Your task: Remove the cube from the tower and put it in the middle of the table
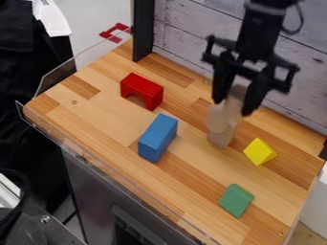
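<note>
The black gripper (234,104) hangs at the upper right, over the tower near the back wall. Pale, wood-coloured blocks (221,125) form the tower, and its upper part stands between the two sides of the gripper. A pale block (237,92) is at the top, partly hidden by the gripper, so its exact shape and any contact with the gripper are unclear. The lowest pale piece (221,138) rests on the wooden table (191,167).
A red arch block (142,90) lies at the upper left, and a blue block (158,137) is near the middle. To the right are a yellow triangular block (260,152) and, closer to the front, a green block (236,200). A clear rim edges the table's front left.
</note>
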You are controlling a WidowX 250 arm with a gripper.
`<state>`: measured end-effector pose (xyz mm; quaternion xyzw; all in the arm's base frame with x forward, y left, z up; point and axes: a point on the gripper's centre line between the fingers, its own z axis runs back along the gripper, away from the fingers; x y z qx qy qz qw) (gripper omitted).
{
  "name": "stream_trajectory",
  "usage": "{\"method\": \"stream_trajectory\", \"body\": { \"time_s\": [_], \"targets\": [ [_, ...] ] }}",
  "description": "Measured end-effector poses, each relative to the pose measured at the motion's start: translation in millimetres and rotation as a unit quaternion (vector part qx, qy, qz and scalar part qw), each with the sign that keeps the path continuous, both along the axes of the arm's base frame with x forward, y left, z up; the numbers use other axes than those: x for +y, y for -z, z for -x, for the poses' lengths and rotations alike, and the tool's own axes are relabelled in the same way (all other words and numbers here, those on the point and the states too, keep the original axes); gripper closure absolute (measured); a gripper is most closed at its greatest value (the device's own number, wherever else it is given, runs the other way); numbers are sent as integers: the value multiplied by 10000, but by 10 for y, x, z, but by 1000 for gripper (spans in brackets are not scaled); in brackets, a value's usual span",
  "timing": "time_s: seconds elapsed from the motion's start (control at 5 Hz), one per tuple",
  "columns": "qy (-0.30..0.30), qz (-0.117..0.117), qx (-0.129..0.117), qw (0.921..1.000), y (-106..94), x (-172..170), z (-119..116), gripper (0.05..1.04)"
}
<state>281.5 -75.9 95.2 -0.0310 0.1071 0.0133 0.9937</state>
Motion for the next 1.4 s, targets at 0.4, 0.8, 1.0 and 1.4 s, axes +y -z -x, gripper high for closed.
{"method": "stream_trajectory", "body": {
  "time_s": [0.4, 0.8, 1.0, 1.4],
  "targets": [
    [-83, 271, 253, 9993, 167, -43, 58, 576],
    [-170, 139, 479, 9986, 321, 59, 200, 576],
    [-191, 268, 331, 9989, 396, 75, 369, 576],
    [1, 332, 171, 9993, 530, 50, 443, 575]
  ]
}}
